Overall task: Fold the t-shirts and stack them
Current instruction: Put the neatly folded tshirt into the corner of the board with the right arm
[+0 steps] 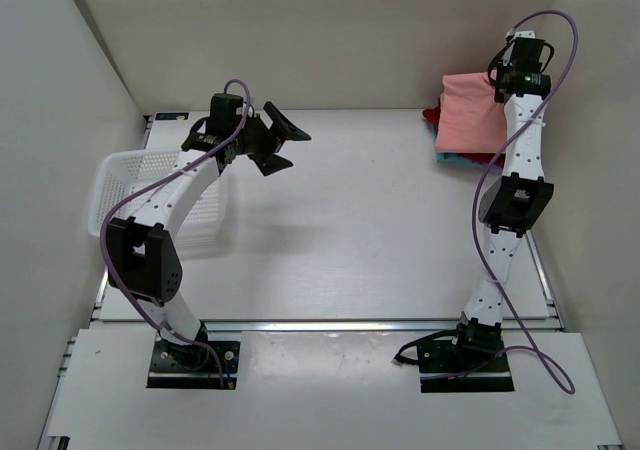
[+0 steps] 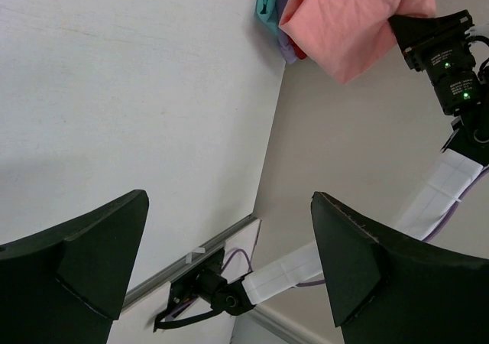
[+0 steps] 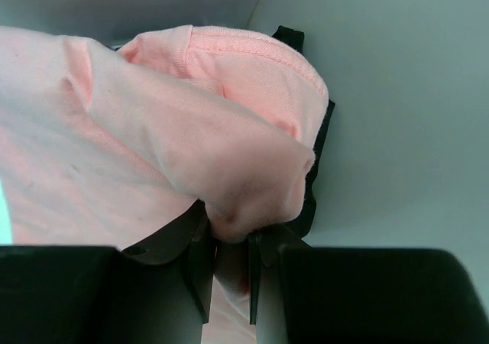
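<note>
My right gripper [image 1: 505, 78] is at the far right corner, shut on the salmon-pink t-shirt [image 1: 474, 120], which hangs folded over a stack of folded shirts. In the right wrist view the pink cloth [image 3: 176, 145] bunches between the two fingers [image 3: 200, 260], with a black edge [image 3: 319, 168] behind it. Red [image 1: 431, 115] and teal [image 1: 448, 157] edges of the stack peek out below. My left gripper [image 1: 277, 142] is open and empty, held above the table's left middle. In the left wrist view the pink shirt [image 2: 351, 23] shows far off with lavender and teal edges [image 2: 267, 4].
The white plastic lattice basket [image 1: 125, 185] sits at the table's left edge under my left arm. White walls close the table on the left, back and right. The stack lies tight against the back right corner.
</note>
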{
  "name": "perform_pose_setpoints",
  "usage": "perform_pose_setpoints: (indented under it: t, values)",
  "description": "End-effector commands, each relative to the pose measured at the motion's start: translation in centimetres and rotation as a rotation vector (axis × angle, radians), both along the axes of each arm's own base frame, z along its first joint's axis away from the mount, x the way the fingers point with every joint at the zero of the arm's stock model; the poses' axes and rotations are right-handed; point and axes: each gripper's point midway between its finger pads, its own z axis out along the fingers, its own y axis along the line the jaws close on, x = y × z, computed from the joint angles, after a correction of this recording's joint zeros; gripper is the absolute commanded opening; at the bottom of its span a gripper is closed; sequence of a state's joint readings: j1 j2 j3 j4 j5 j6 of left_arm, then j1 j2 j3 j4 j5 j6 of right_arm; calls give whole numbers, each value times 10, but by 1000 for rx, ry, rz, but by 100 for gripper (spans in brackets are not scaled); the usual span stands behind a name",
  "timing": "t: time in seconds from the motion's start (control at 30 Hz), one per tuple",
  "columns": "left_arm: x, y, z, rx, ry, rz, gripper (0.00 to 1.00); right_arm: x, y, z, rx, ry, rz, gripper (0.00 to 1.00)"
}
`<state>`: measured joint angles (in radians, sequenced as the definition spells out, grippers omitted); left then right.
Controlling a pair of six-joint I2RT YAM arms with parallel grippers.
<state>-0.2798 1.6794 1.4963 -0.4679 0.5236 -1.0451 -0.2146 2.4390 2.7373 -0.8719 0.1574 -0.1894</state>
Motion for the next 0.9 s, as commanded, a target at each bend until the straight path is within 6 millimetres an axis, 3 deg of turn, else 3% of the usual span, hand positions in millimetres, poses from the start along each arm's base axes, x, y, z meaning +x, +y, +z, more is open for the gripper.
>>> perform_pose_setpoints:
  t: [0.0, 0.1, 0.2, 0.37, 0.5, 0.53, 0.57, 0.63, 0.67, 0.7, 0.83, 0.87]
  values:
    - [-1, 7, -5, 28, 0, 4, 99, 20, -32, 26, -104, -137, -61, 1]
    - [-2, 8, -10, 23, 19, 11, 99, 26, -40, 10, -134, -122, -82, 0]
    - [-1, 6, -9, 38, 12, 2, 99, 36, -49, 12, -181, -165, -112, 0]
    - [-3, 14, -10, 55, 14, 6, 98, 48, -68, 18, -298, -222, -175, 0]
    - [-8, 20, -15, 63, 28, 11, 98, 60, -66, 39, -423, -294, -197, 0]
    - [-8, 20, -14, 63, 20, 10, 99, 65, -67, 47, -449, -330, -194, 4]
    - [-9, 22, -10, 59, 8, 10, 99, 66, -65, 53, -471, -347, -194, 15]
    - [-13, 21, -12, 51, 20, 2, 99, 72, -55, 65, -518, -379, -183, 77]
    - [-11, 22, -11, 49, 10, 5, 98, 71, -50, 80, -544, -398, -183, 92]
    - [-13, 22, -10, 50, 4, 1, 99, 68, -48, 91, -569, -410, -192, 99]
    - [-19, 22, -4, 9, -8, -25, 98, 50, -31, 136, -527, -469, -217, 99]
    - [-18, 24, 3, 2, -24, -18, 99, 41, -25, 156, -525, -490, -213, 99]
